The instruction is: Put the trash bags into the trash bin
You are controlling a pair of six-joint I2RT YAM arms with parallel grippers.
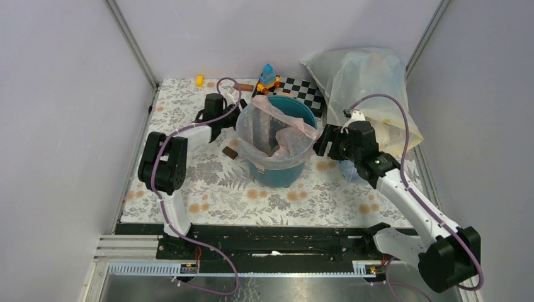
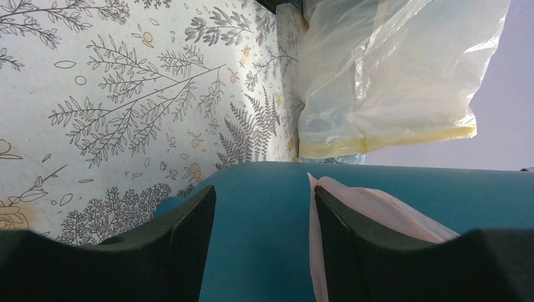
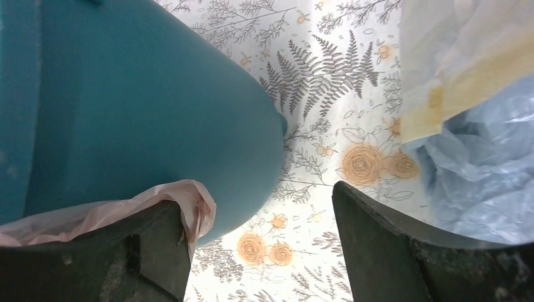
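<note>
Trash bin (image 2: 258, 251) beside left gripper (image 2: 264, 195) (spread).

Parted fingers (image 2: 182, 251) frame the trash bin (image 2: 264, 214) and a pink bag (image 2: 371, 202).

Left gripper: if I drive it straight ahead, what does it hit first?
Most likely the trash bin: its teal wall fills the gap ahead of the open left gripper, pink liner edge alongside. How near is unclear.
</note>
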